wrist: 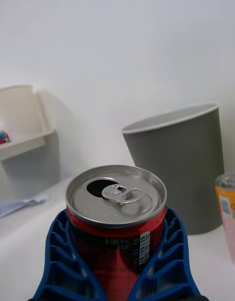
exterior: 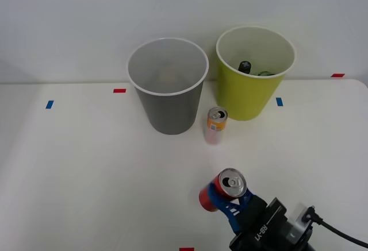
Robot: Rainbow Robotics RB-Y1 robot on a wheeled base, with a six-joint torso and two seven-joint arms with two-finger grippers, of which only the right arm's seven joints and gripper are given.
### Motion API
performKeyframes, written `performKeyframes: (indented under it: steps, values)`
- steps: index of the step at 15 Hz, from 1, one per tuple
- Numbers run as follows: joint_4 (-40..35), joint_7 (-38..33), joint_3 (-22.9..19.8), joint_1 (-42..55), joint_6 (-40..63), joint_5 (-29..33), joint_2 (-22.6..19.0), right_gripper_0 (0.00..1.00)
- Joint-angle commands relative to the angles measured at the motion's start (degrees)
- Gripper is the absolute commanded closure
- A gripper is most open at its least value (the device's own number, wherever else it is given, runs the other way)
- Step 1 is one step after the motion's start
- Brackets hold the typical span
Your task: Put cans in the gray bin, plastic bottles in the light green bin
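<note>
A white table [exterior: 86,165] runs up to a plain white wall, with small red and blue tape marks [exterior: 119,91] scattered along its far edge and near side. From my front camera I see 2 bins standing side by side at the back — the gray bin [exterior: 168,104] to the left, the green bin [exterior: 253,93] to the right, near each other but not touching. Inside the green bin a dark bottle [exterior: 245,66] with a round black cap shows above the rim line, and a second dark shape lies next to it that I cannot make out.

The orange can [exterior: 216,126] stands upright on the table just in front of the gap between the 2 bins, its pull-tab top open.

My right gripper [exterior: 225,196] sits at the near edge of the table, toward the right, clamped on the red can [exterior: 224,189]. The can is tilted in the front camera, silver top facing up and toward me. On the wrist camera the blue ribbed fingers [wrist: 61,252] press against both sides of the red can [wrist: 116,218] — its top is open, tab folded back. Beyond it on that camera stands the gray bin [wrist: 183,159], with the orange can [wrist: 226,208] at its side, and a pale shelf [wrist: 22,120] sits off against the wall.
</note>
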Motion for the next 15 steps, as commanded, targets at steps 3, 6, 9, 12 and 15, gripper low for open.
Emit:
performKeyframes:
  steps: [3,6,9,12,15]
  values:
    - [-6.0,-5.9,-1.8,-5.3,2.6,-1.7,3.8,1.0]
    - [-11.2,-5.5,-4.9,-10.5,15.3,-2.3,10.4,1.0]
    - [-12.1,-4.9,-8.1,-15.5,26.2,-1.6,19.8,1.0]
    - [-12.1,-3.8,-12.2,-21.6,38.1,-0.3,28.8,1.0]
    - [-12.1,-2.7,-16.1,-27.3,49.8,0.9,35.2,1.0]
